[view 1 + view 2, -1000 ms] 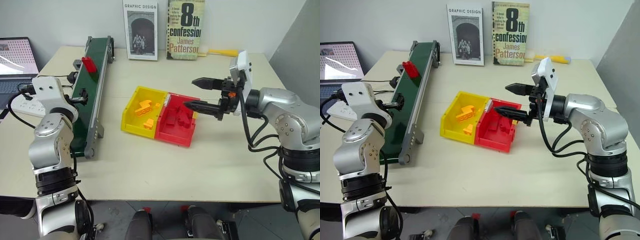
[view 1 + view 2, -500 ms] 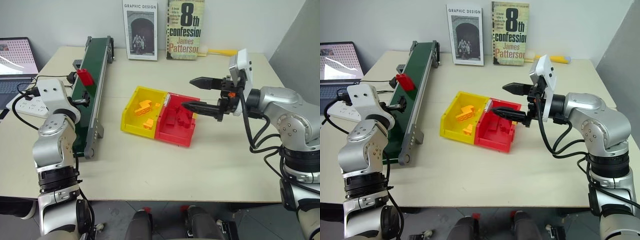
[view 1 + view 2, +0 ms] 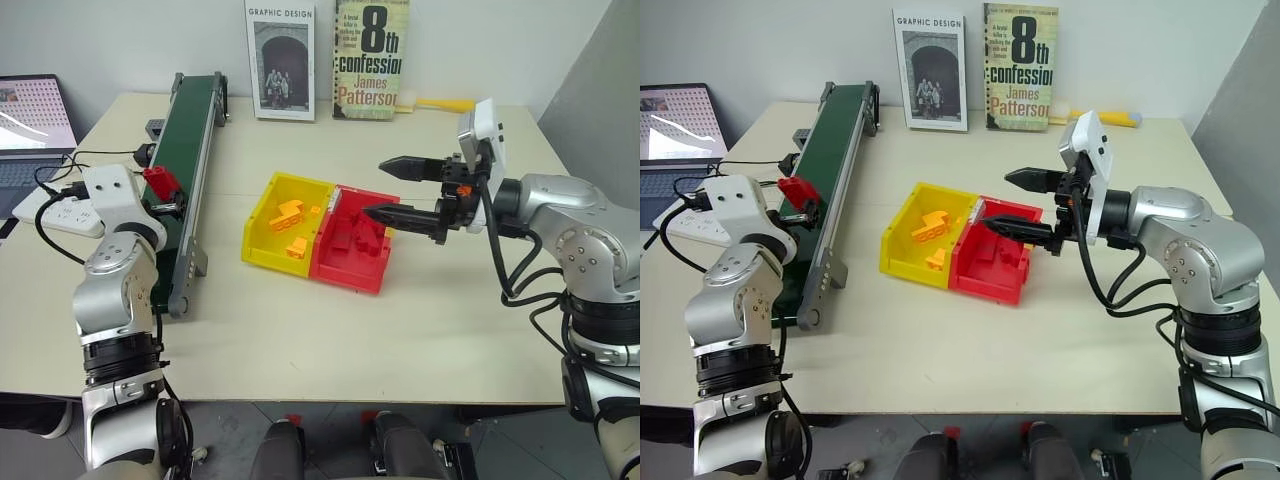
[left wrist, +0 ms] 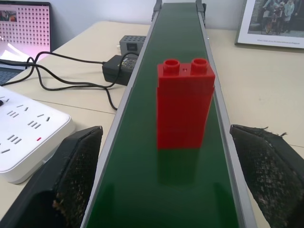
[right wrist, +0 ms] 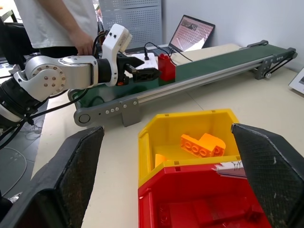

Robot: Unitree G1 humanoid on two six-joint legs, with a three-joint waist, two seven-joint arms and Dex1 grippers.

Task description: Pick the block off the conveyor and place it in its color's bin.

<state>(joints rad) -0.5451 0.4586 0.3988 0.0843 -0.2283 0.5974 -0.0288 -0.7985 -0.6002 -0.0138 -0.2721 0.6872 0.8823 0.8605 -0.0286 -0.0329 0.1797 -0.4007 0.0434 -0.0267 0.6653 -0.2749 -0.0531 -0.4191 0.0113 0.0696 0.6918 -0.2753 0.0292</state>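
Block (image 4: 185,102) upright on conveyor (image 3: 188,140) (bin (image 3: 352,243) to its right).

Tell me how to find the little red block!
Look along the long green conveyor at the table's left side. The block stands upright on its belt, just ahead of the open left gripper. It is red with two round studs on top and stands alone; the other red pieces lie in the red bin.

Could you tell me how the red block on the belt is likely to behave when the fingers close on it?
The block looks like rigid plastic, so probably stiff and light. It stands upright on its small end on the belt, so an off-centre nudge could tip it. Its glossy faces may be slightly slippery.
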